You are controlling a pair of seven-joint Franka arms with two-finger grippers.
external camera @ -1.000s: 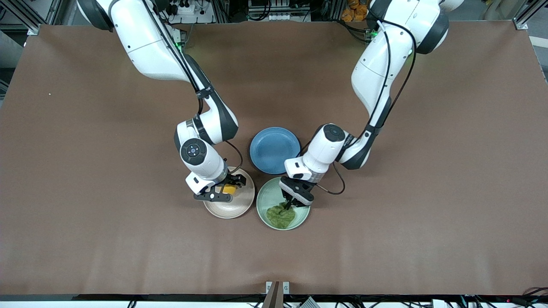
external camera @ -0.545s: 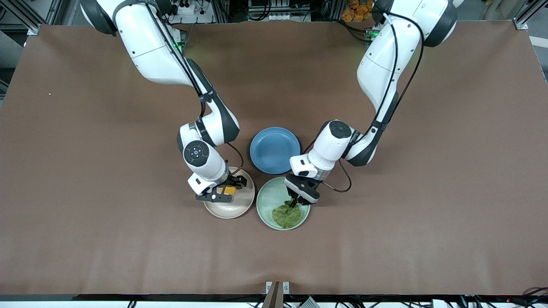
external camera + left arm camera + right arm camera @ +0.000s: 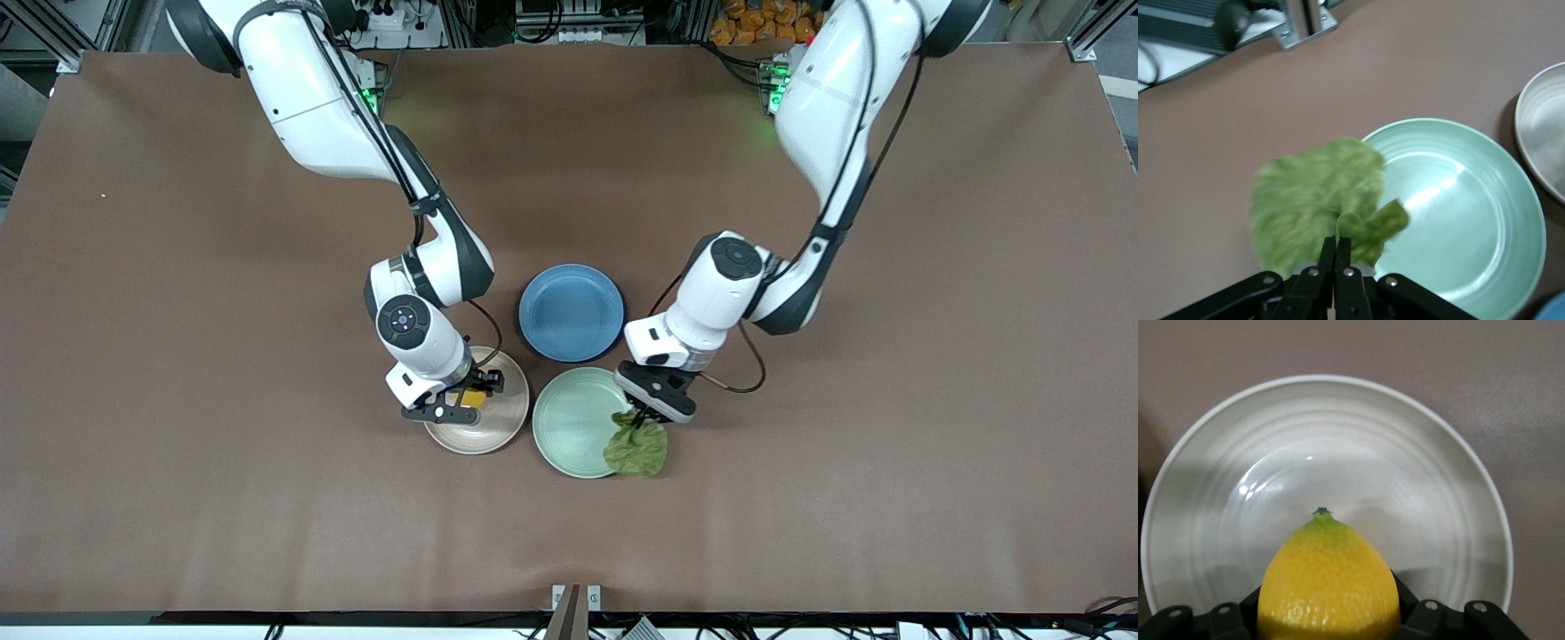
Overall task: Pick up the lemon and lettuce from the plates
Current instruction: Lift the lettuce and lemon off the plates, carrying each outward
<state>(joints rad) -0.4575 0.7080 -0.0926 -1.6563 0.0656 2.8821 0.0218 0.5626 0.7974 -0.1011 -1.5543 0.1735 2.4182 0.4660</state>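
Gripping lettuce [image 3: 637, 450], lemon [image 3: 1328, 587]; no writing legible.

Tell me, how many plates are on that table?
3. The blue plate sits farthest from the camera; nearer lie the mint green plate and, toward the right arm's end, the beige plate under the lemon.

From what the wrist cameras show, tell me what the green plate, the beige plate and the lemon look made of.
Green plate: looks like glazed ceramic or hard plastic; glossy, with bright glints and concentric rings.
Beige plate: the same sort of ware, smooth and ringed, with a duller sheen.
Lemon: finely pitted yellow rind with a green tip; real or a plastic replica, cannot tell.
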